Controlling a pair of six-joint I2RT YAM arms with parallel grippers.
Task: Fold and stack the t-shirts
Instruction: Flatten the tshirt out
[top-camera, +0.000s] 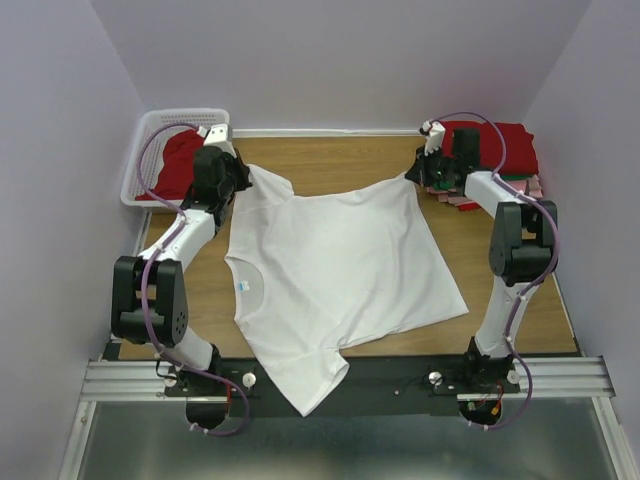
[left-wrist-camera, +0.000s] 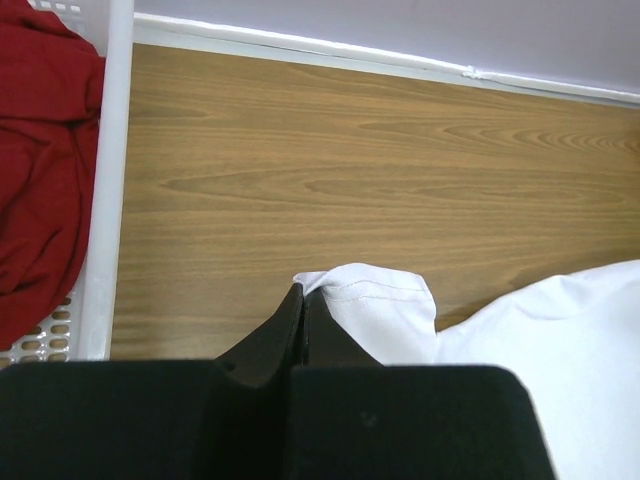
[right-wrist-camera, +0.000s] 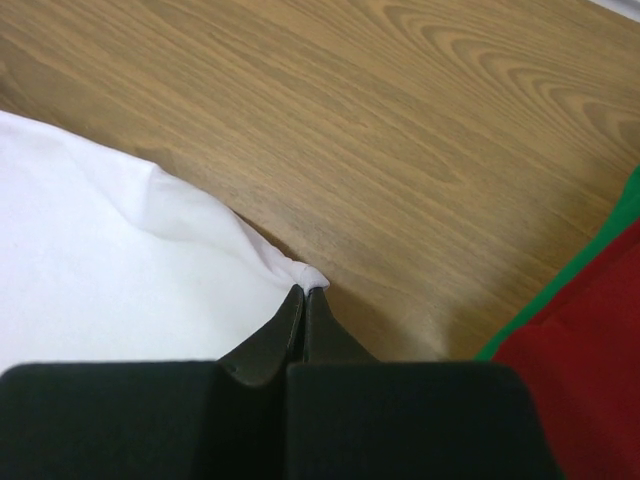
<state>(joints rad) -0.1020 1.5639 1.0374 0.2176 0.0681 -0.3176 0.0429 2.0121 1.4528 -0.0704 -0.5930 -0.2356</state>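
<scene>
Two shut grippers, one white t-shirt (top-camera: 340, 270) | left gripper (top-camera: 243, 180) pinches its far sleeve, right gripper (top-camera: 415, 178) its far hem corner | we see it spread on the desk (top-camera: 330, 160), collar left, hem right, lying nearward of both grippers | we judge the fold draws that far edge nearward

Table: wood-grain top (top-camera: 330, 160), bare ahead of both pairs of fingers as far as the back wall.
White t-shirt (top-camera: 340, 270): spread flat on the wood between the left fingers (left-wrist-camera: 280, 335) and the right fingers (right-wrist-camera: 280, 330); a sleeve tip sits at the left pair, a hem corner at the right pair; the near sleeve hangs over the table's front edge.
Basket (top-camera: 180, 113): white lattice, just left of the left fingers, at the far corner.
Stack of shirts (top-camera: 500, 140): folded, red on top, green edge beneath, just right of the right fingers.
</scene>
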